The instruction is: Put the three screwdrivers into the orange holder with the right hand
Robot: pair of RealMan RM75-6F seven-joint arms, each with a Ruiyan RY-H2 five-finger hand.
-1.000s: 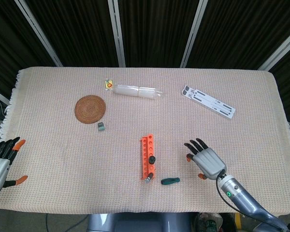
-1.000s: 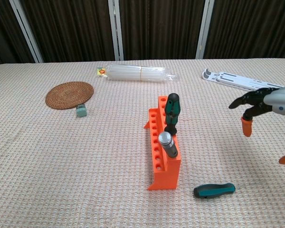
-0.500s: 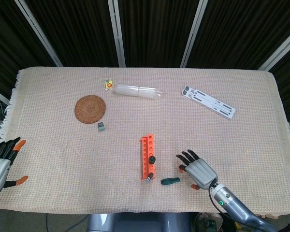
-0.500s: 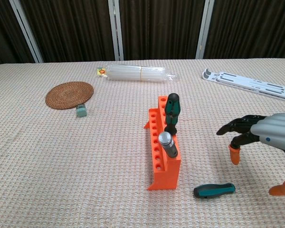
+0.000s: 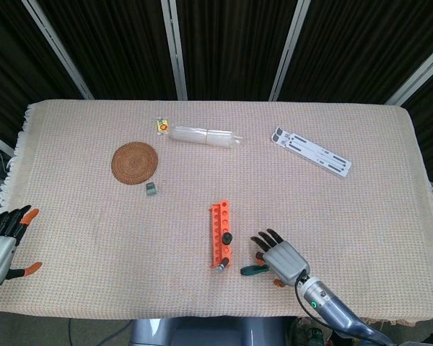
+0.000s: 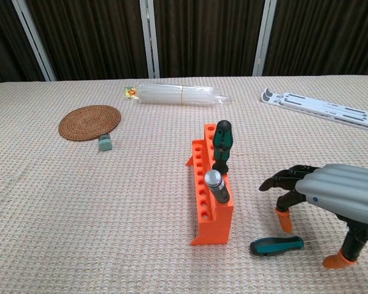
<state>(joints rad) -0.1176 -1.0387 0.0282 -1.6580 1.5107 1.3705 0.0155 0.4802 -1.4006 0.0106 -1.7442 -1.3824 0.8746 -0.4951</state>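
My left robot hand [image 5: 0, 245] rests at the tabletop's [image 5: 346, 216] near left edge, fingers spread, holding nothing. Far off to the left of my right robot hand lie a mat [image 5: 135, 162] and a small grey block [image 5: 151, 189]. Just left of my right robot hand stands the holder [image 6: 210, 193], already carrying two drivers: one green-handled [image 6: 221, 146], one grey-capped [image 6: 215, 183]. The last screwdriver [image 6: 276, 245] lies flat on the cloth, right beneath my right robot hand [image 6: 331, 196], which hovers over it with fingers spread and curved down, gripping nothing. It looks light and rigid, with a smooth rounded handle that may roll or slip. I judge the best hold is a pinch across the thick middle of the handle, leaving the shaft free to drop into a hole.
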